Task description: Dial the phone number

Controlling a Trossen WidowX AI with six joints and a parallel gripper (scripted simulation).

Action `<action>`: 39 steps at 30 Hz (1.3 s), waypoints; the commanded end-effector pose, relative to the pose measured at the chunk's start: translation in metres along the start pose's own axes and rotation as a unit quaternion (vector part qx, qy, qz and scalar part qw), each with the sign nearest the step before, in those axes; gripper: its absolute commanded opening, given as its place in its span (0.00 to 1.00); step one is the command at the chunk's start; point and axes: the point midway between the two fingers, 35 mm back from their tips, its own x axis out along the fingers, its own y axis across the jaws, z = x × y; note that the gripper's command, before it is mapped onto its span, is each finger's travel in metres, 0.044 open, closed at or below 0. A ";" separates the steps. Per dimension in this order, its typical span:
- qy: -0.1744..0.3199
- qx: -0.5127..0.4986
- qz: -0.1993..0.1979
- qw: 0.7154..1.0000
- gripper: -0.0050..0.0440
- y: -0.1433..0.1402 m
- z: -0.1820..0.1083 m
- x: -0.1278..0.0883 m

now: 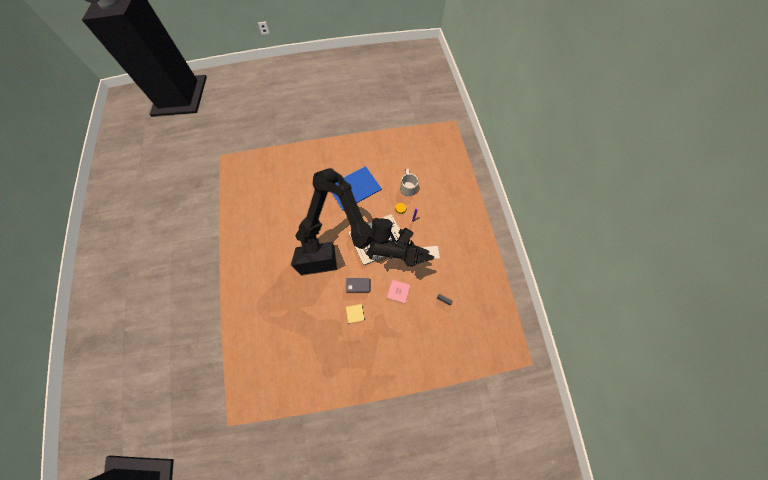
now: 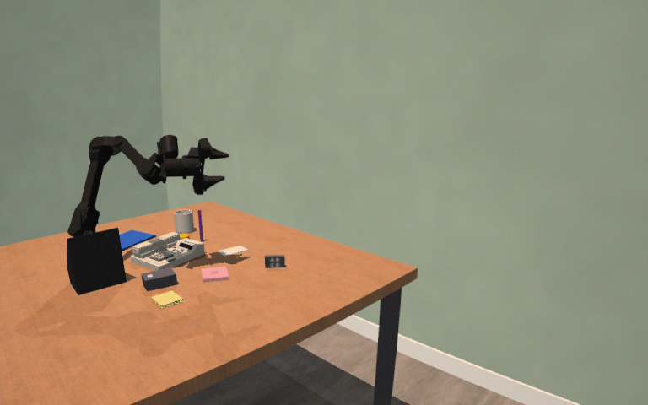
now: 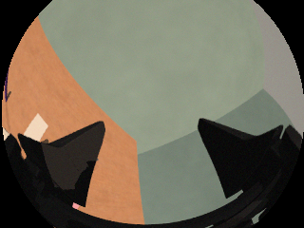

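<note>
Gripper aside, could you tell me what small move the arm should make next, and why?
Probably tilt the wrist down and lower toward the desk phone. The gripper hangs open high above the table, pointing level at the wall, so the keypad is out of reach. The handset lies in its cradle.
</note>
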 end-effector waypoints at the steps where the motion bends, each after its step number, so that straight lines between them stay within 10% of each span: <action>1: 0.048 0.002 0.041 0.998 1.00 0.012 -0.031 0.024; 19: 0.209 0.050 0.177 0.960 1.00 0.067 -0.119 0.048; 39: 0.356 0.108 0.341 0.863 1.00 0.139 -0.186 0.028</action>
